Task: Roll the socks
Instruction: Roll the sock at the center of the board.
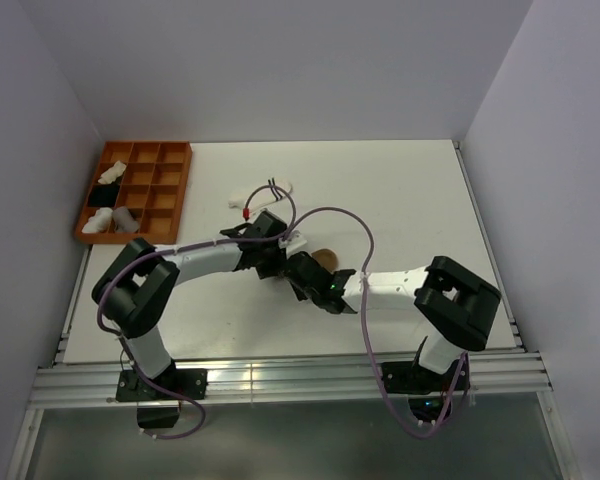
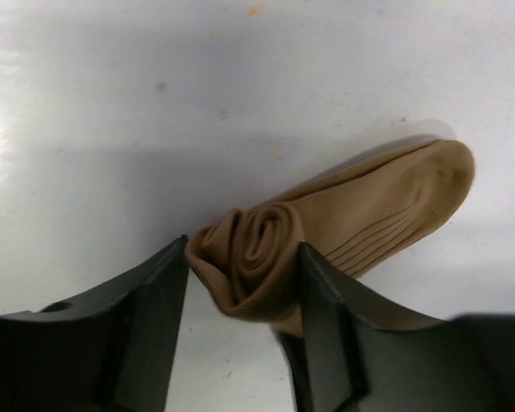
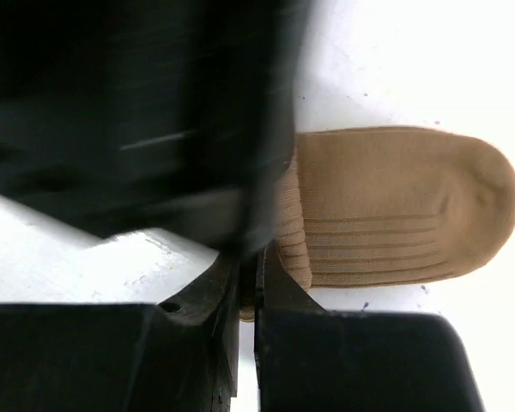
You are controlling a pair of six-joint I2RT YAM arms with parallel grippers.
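From above, the two arms meet mid-counter [image 1: 410, 190], well clear of every edge, with bare surface to the far and right sides. An orange tray [image 1: 185, 192] sits in the far-left corner, and two more socks [image 1: 263, 193] lie near it. That view shows only the rounded end of the tan-brown sock [image 1: 326, 258] past the wrists. The left wrist view shows its other end wound into a roll, with the left pincer [image 2: 243, 249] open on both sides of it. The right wrist view shows the flat ribbed half. The right pincer [image 3: 251, 275] is nearly closed, with tan fabric pinched in the slit and a dark blur above.
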